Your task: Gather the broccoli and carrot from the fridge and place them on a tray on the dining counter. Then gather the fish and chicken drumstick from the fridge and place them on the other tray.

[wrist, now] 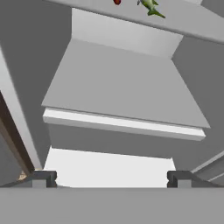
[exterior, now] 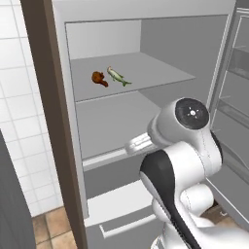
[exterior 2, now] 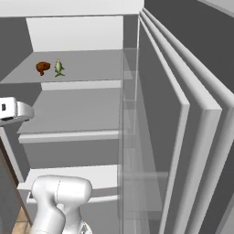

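fish (exterior: 118, 76) beside drumstick (exterior: 99, 78), gripper (wrist: 112, 178) wide.

A big grey fridge (exterior: 146, 29) stands open. Inside are flat grey shelves (exterior 2: 77, 109), one above the other, and a white drawer (exterior: 116, 204) sits low down. The fridge door (exterior 2: 183, 137) swings out on the right, with clear racks on it. A brown wooden panel (exterior: 48, 121) runs up the left side. Past it is a white tiled wall (exterior: 14, 97). The floor (exterior: 53, 228) has orange-brown tiles.
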